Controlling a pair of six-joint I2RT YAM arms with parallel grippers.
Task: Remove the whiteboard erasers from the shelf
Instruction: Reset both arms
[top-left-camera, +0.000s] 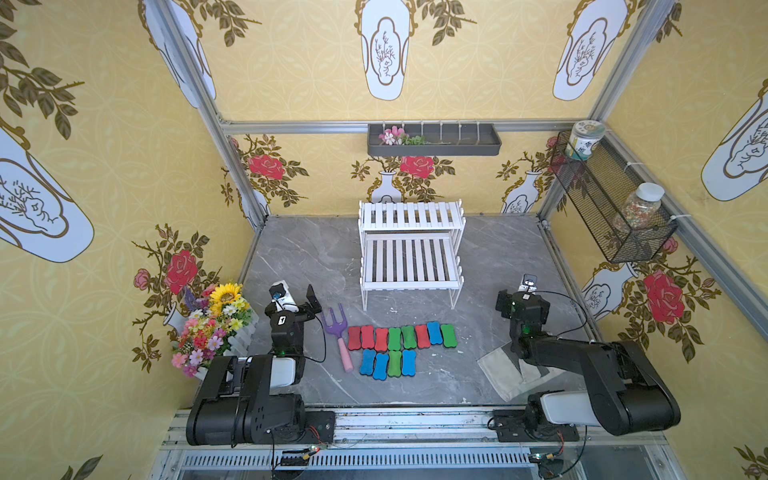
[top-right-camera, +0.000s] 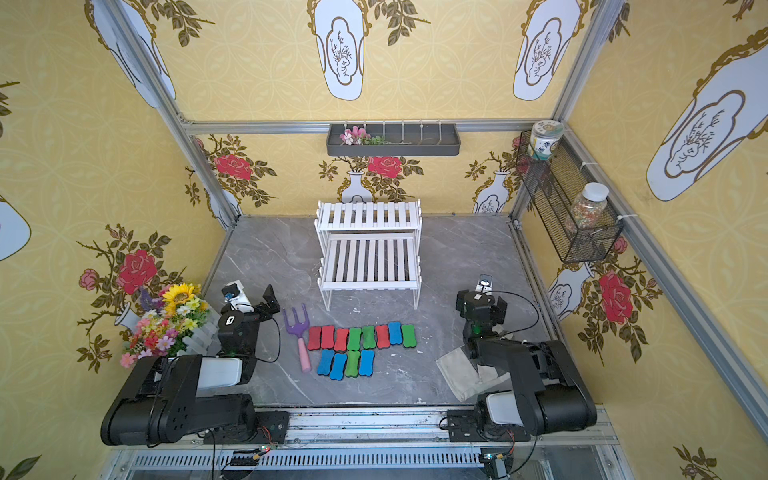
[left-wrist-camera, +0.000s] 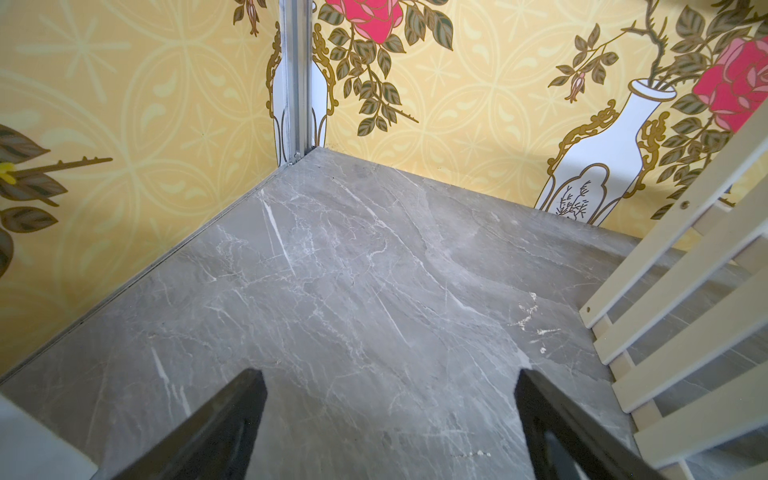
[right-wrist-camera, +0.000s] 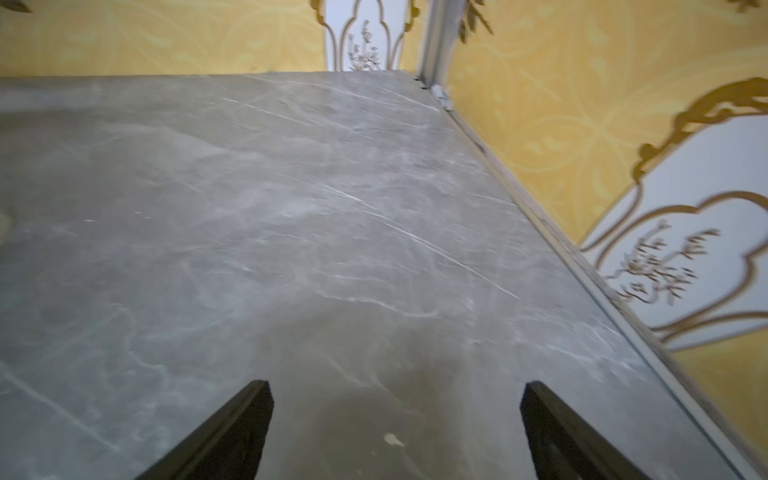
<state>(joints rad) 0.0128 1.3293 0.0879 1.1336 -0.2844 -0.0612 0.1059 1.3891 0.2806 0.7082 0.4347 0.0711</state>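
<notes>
both tiers of the shelf (top-left-camera: 409, 249) show bare slats in both top views. all twelve whiteboard erasers (top-left-camera: 401, 347) lie flat on the table (top-left-camera: 299, 257) in two rows just in front of the shelf, between the two arms, with long axes pointing roughly toward the shelf. the left gripper (left-wrist-camera: 390, 376) stands nearer the rows than the right gripper (right-wrist-camera: 397, 386). each has its jaws spread wide and grips nothing. judgement: no eraser is left on the shelf, so the task appears complete.
</notes>
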